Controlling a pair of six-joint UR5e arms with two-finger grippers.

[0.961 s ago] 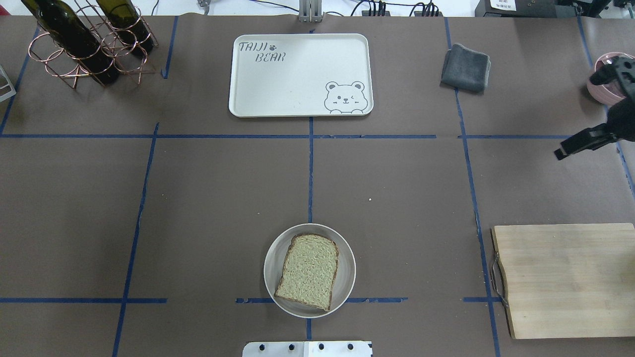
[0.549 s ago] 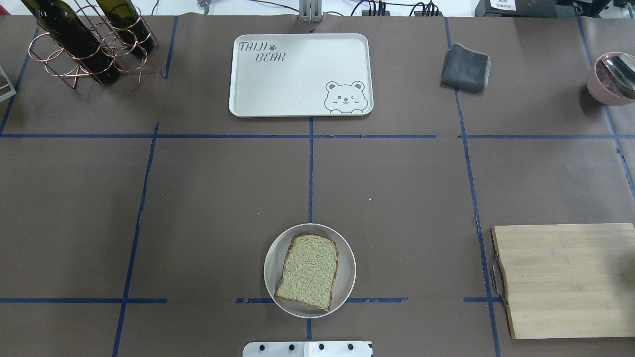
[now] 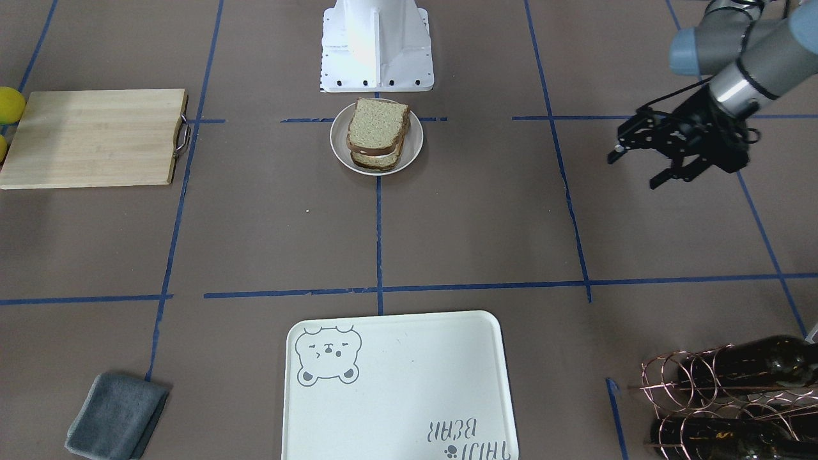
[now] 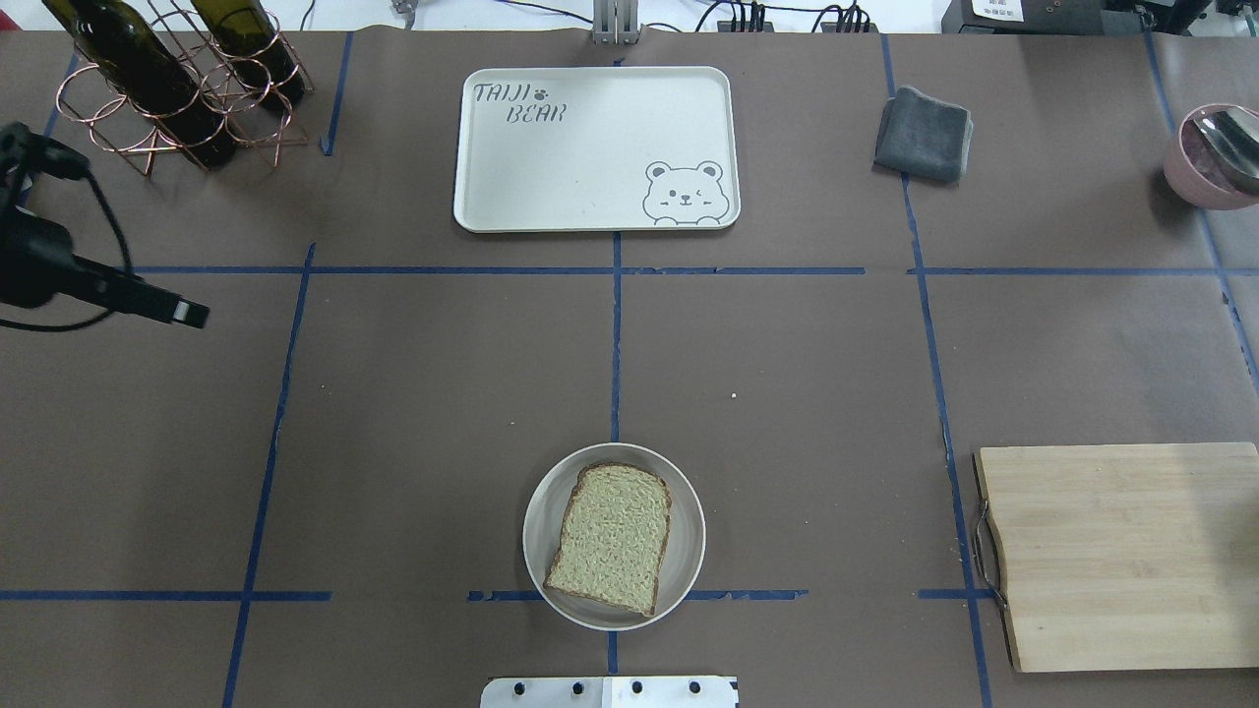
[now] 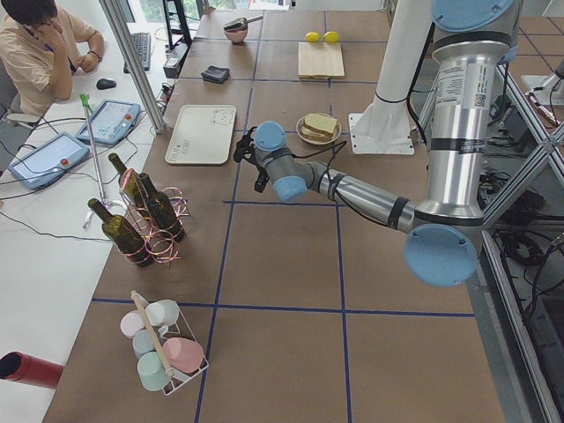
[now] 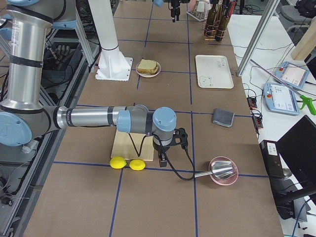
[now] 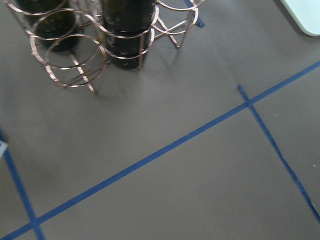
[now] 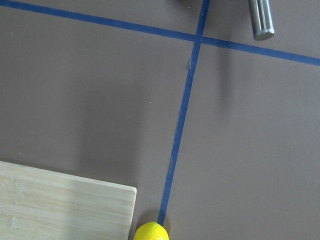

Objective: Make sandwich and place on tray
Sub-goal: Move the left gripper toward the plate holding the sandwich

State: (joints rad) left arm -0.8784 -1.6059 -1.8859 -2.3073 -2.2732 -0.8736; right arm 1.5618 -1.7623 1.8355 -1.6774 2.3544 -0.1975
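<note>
Sandwich (image 3: 377, 135): two brown-crusted slices stacked with a white layer showing between them, lying in white round bowl (image 3: 414, 148) close before the robot base; well apart from the left fingers (image 3: 664, 177), off to the robot's right of them; not on the tray.

Tray (image 3: 409, 383): white, rounded corners, grey bear face and grey lettering in opposite corners; nothing on it; lies at the far side of the counter (image 4: 443, 374) from the base, well apart from both sets of fingers.

Left fingers: spread, holding nothing; held over bare counter; wire rack with dark bottles (image 4: 177, 98) near them, on the side away from the base.

Right fingers (image 6: 162, 159): spread, holding nothing; pointing down past the outer end of the wooden cutting board (image 4: 1121, 551); two lemons (image 6: 126, 163) just beside them; pink bowl with a metal ladle (image 4: 1205, 157) near, farther from the base.

Grey folded cloth (image 4: 923, 133): between tray and pink bowl, well apart from all fingers.
</note>
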